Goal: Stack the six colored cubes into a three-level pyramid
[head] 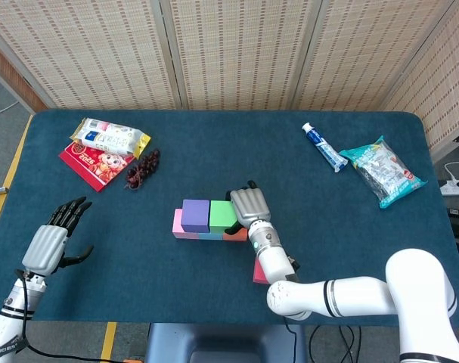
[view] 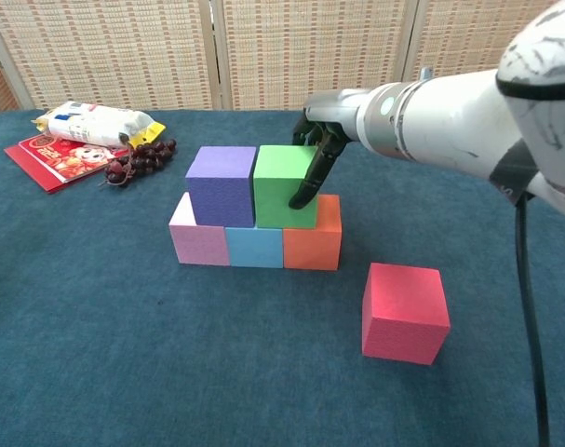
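Note:
Pink [view: 197,239], light blue [view: 254,246] and orange [view: 315,242] cubes form a row on the blue table. A purple cube [view: 221,185] and a green cube [view: 280,186] sit side by side on top of them. My right hand [view: 317,149] reaches over from the right, its fingers pressed down against the green cube's front face. The red cube [view: 405,312] lies alone on the table, to the right of the stack and nearer me. In the head view my right hand [head: 247,205] covers the stack's right end. My left hand [head: 54,238] hovers far left, fingers spread, holding nothing.
A snack bag [head: 110,137], a red packet [head: 93,164] and dark grapes [head: 142,169] lie at the back left. A toothpaste tube [head: 324,147] and a teal bag [head: 380,170] lie at the back right. My right forearm passes over the red cube [head: 260,272].

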`<state>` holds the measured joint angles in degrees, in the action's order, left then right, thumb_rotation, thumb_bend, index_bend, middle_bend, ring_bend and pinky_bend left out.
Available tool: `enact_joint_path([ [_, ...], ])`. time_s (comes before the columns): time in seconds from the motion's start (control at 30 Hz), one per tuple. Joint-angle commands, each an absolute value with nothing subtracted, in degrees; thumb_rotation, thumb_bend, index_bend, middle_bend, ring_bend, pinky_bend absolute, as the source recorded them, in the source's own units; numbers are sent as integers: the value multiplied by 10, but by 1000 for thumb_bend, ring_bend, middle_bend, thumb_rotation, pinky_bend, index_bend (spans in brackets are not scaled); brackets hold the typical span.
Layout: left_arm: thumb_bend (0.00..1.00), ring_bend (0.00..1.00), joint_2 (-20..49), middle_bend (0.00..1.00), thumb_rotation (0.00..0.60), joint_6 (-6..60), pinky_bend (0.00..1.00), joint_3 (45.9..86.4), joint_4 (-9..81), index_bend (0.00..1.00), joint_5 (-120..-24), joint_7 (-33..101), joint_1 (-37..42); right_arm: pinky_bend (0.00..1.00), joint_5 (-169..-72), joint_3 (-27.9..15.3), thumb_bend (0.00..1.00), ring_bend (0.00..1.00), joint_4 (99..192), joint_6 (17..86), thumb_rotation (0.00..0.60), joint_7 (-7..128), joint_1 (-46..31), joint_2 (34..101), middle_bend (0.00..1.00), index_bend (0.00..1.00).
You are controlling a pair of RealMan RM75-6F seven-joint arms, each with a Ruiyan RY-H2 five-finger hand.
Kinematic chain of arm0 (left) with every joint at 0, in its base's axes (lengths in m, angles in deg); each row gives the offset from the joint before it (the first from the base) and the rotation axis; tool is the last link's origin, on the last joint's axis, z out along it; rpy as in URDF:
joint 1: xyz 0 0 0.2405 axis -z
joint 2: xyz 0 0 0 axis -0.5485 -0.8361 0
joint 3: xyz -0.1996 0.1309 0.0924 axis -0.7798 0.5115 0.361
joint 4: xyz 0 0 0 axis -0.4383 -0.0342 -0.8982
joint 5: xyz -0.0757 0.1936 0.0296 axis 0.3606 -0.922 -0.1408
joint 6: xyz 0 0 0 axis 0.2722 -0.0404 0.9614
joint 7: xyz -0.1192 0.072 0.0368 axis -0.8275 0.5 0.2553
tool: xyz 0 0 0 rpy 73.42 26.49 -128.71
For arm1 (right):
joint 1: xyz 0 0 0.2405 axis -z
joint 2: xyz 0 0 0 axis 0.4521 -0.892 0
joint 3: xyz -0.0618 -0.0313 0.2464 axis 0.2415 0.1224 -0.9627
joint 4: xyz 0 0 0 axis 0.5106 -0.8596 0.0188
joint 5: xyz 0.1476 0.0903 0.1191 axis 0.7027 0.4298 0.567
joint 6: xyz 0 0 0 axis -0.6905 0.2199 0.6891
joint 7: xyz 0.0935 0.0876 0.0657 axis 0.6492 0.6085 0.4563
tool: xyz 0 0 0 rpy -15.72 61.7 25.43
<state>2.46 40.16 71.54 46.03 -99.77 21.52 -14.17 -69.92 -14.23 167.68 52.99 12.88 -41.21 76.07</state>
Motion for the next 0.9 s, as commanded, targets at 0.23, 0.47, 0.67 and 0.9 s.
enact_joint_path([
  [0.23,306,0,24,0,600,401,105,715,461,26,-997,216,-141,196,-698,-144,262,361,1672,525,600,128,-413,764,534,560],
  [0.47,307,0,24,0,600,400,105,715,461,26,-996,216,-142,193,-698,-146,262,361,1674,525,600,127,-413,764,534,560],
  [0.67,307,0,25,0,600,401,105,715,460,26,-996,215,-142,190,-698,-146,262,361,1673,526,600,126,-413,765,534,558],
  [0.9,306,0,25,0,600,400,105,715,459,26,-997,213,-142,182,-698,-144,262,356,1670,528,600,121,-415,768,534,554],
])
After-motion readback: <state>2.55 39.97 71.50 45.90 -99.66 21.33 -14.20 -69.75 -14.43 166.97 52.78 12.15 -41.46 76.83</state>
